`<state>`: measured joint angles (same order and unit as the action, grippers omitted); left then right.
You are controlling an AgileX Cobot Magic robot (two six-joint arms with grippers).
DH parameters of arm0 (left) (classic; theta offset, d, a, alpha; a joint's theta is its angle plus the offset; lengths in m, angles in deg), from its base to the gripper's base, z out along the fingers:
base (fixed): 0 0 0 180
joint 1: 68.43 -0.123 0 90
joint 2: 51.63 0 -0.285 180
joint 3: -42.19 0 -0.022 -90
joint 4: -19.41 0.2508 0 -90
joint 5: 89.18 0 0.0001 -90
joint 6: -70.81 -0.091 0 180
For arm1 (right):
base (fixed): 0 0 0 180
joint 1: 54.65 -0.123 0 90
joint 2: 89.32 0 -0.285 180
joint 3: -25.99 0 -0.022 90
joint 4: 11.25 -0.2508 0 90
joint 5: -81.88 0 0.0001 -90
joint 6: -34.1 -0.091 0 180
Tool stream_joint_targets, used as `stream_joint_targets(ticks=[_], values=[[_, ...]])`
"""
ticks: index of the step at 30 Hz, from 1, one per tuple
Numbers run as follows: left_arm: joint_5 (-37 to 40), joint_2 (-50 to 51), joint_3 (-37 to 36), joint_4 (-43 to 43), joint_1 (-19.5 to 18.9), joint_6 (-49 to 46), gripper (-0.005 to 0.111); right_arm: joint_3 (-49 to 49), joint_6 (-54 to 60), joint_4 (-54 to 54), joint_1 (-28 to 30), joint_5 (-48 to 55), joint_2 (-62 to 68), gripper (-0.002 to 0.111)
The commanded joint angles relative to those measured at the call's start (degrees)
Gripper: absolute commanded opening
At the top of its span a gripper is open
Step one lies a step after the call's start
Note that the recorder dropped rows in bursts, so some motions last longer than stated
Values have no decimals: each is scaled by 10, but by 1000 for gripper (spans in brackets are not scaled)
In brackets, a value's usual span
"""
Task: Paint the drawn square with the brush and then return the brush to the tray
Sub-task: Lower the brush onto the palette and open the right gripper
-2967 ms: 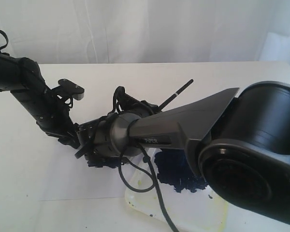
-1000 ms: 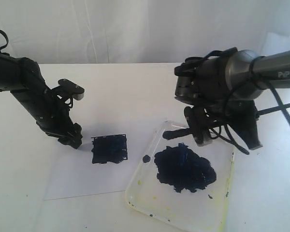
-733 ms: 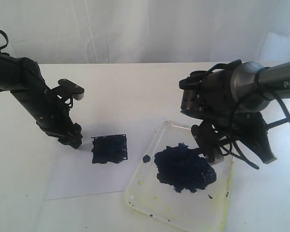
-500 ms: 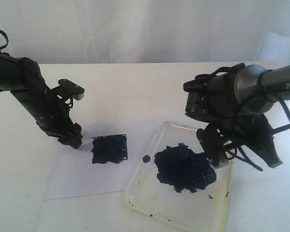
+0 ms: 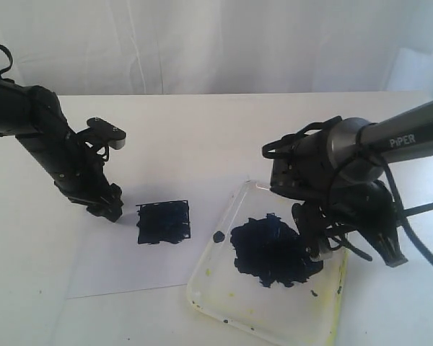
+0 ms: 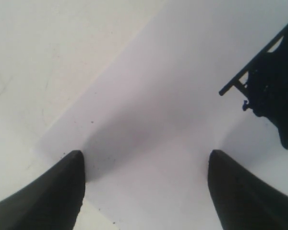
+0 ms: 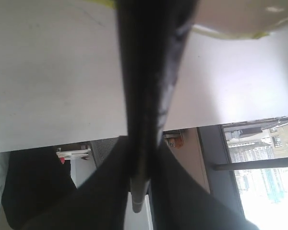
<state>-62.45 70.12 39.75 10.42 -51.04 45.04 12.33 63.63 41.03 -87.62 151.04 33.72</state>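
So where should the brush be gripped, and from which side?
On the bare handle, from above, jaws closing across the shaft. The brush is a thin stick lying nearly level, its free end jutting right beyond the tray. The right gripper pinches it that way now. Its painted end is hidden.

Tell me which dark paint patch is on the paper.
The painted drawn square, beside the left gripper; the large blob lies in the tray.

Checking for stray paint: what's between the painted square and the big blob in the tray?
In the exterior view: bare white paper beside the drawn square, then the tray rim, then one small paint spot before the blob.
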Motion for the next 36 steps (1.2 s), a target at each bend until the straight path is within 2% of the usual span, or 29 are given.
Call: stream_joint_targets(ticks=[1,14,28,32,36], values=[[13,4,-8,6,0,1,74,28,-46,9,3,8,3,0],[13,4,-8,6,0,1,74,43,-26,106,-31,8,29,0],[13,4,-8,6,0,1,74,43,-35,114,-47,8,46,1],[13,4,-8,6,0,1,74,43,-77,115,-47,-5,46,9],[13,4,-8,6,0,1,74,43,-106,117,-47,-27,46,24]])
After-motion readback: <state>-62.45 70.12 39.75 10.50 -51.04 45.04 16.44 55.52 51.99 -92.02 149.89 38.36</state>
